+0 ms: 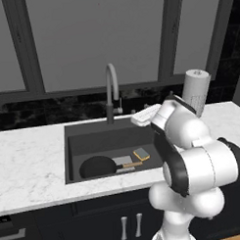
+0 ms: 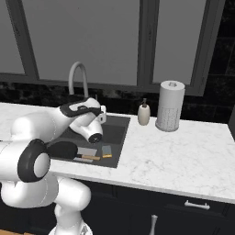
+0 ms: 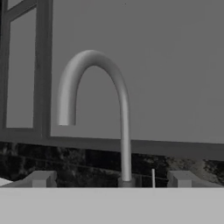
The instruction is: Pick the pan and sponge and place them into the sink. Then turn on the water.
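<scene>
Water was not running from the tall grey arched gooseneck faucet (image 1: 111, 90) that rose behind the large dark grey rectangular sink (image 1: 100, 140). Inside the basin lay the round black frying pan (image 1: 97, 167) with its light wooden stick handle pointing right, across the pale grey square drain plate (image 1: 122, 160). Just right of the plate, apart from the pan, rested the small flat yellow sponge with a grey face (image 1: 141, 153). Over the sink's back right part hung the white arm's two-finger gripper (image 3: 112, 183), its jaws spread wide and holding nothing; in the hand view its pale finger tips (image 3: 41, 178) stood on either side of the faucet's stem, near its base, with the thin side lever (image 3: 153, 177) upright between stem and right tip. On the white marble counter (image 2: 183, 156) right of the sink stood a cream soap bottle (image 2: 143, 113) and a white paper-towel roll (image 2: 170, 106), close together.
</scene>
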